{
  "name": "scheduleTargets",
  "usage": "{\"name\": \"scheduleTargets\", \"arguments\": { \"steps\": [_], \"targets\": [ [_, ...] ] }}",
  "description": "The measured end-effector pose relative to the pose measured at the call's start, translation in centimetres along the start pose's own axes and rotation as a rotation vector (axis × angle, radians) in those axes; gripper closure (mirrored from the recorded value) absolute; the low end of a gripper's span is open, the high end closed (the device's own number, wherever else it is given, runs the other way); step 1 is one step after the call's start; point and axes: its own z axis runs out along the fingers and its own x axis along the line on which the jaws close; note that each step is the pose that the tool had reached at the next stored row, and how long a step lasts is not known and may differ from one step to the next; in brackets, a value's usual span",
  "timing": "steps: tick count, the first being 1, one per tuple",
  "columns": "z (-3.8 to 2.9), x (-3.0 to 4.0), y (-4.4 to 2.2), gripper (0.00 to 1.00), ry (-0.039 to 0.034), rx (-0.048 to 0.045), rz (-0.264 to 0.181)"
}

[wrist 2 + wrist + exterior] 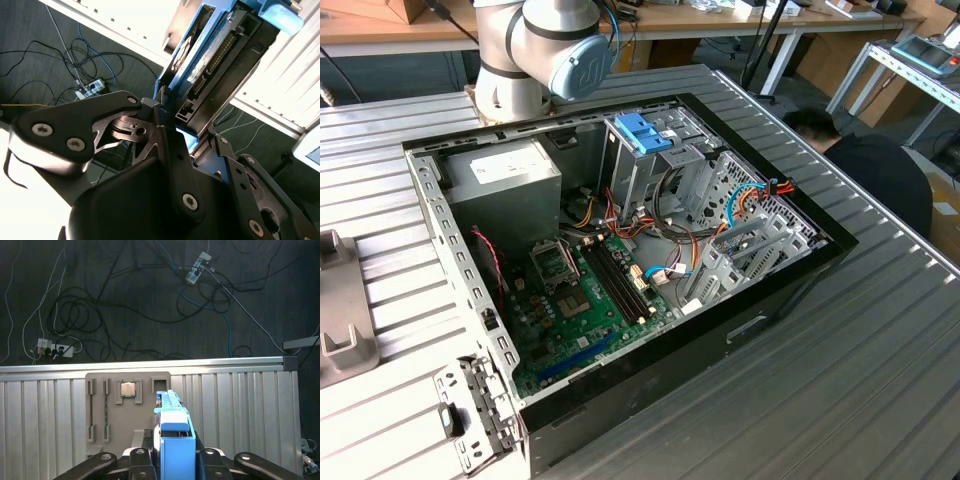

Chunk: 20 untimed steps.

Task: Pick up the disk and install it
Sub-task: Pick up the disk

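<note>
In both wrist views my gripper (175, 456) (186, 122) is shut on the disk (176, 440), a grey drive in a light blue carrier. The black fingers (142, 455) press on its two sides, and the disk (215, 55) stands on edge out from between them, its connector side showing. It hangs in the air above a grey fixture plate (100, 410) near the table's edge. In the exterior view the open computer case (770, 300) lies on the table, with its metal drive cage (660, 175) topped by a blue latch (643, 132).
The fixture plate holds a small square chip (128, 389) and several slots. The ribbed metal table (240, 410) ends at a rail, with cables and power strips (55, 347) on the floor beyond. A person (865, 165) crouches at the exterior view's right. The arm's base (535, 50) stands behind the case.
</note>
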Motion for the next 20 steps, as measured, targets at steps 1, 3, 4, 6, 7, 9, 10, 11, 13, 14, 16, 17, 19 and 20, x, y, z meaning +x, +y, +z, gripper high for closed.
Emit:
{"name": "scheduleTargets", "arguments": {
  "steps": [1, 3, 4, 6, 7, 9, 10, 11, 13, 14, 16, 17, 19, 20],
  "targets": [
    [-0.04, 0.0, 0.0, 0.63, 0.0001, 0.0, 0.0],
    [-0.13, 0.0, 0.01, 0.63, 0.0001, 0.0, 0.0],
    [-0.14, 0.0, 0.01, 0.63, 0.0, 0.0, 0.0],
    [-0.15, 0.0, 0.01, 0.63, 0.0, 0.0001, 0.0],
    [-0.16, 0.0, 0.01, 0.63, 0.0001, 0.0, 0.0],
    [-0.16, 0.01, 0.01, 0.63, 0.0001, 0.0, 0.0],
    [-0.16, 0.11, 0.01, 0.63, 0.0001, 0.0001, 0.0],
    [-0.17, 0.19, 0.0, 0.63, 0.0001, 0.0, 0.0],
    [-0.17, 0.29, -0.01, 0.63, 0.0001, -0.0001, 0.0],
    [-0.18, 0.33, -0.01, 0.63, 0.0001, -0.0001, 0.0],
    [-0.17, 0.44, -0.02, 0.63, 0.0001, 0.0, 0.0],
    [-0.17, 0.5, -0.02, 0.63, 0.0001, 0.0, 0.0],
    [-0.18, 0.63, -0.03, 0.63, 0.0001, 0.0, 0.0],
    [-0.18, 0.72, -0.03, 0.63, 0.0001, 0.0, 0.0]
  ]
}}
